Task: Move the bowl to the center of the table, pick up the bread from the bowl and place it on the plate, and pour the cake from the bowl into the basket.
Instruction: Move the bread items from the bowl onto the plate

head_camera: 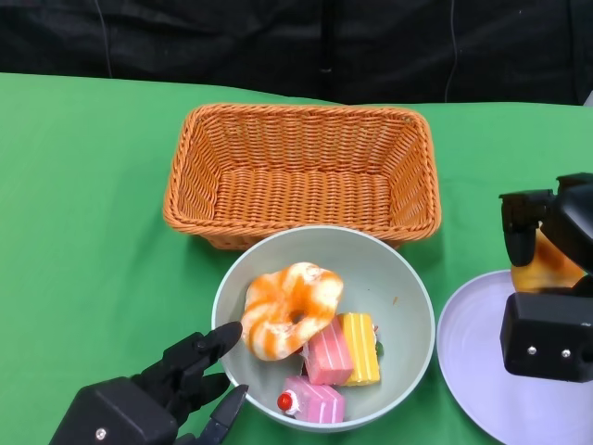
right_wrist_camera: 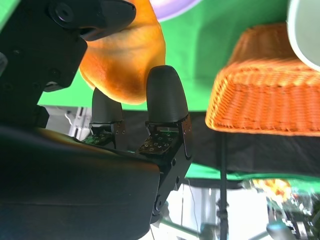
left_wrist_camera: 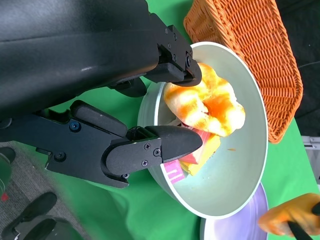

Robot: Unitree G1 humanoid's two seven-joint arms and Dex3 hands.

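Note:
A pale green bowl (head_camera: 400, 287) stands in front of the orange wicker basket (head_camera: 301, 167). In it lie a swirled orange-and-white ring bread (head_camera: 289, 308), pink cake pieces (head_camera: 324, 357) and a yellow cake slice (head_camera: 361, 348). My left hand (head_camera: 153, 394) lies beside the bowl's near-left rim, its fingers apart, with the tips at the rim (left_wrist_camera: 150, 95). My right hand (head_camera: 551, 287) grips an orange-brown bread (head_camera: 548, 264) above the lavender plate (head_camera: 482, 362). The right wrist view shows that bread (right_wrist_camera: 125, 60) clamped between black fingers (right_wrist_camera: 165, 95).
The green cloth covers the table (head_camera: 83, 204). The basket (left_wrist_camera: 245, 45) stands empty just behind the bowl (left_wrist_camera: 235, 170). The plate (left_wrist_camera: 235, 227) lies right beside the bowl, at the table's near right. A black backdrop runs along the far edge.

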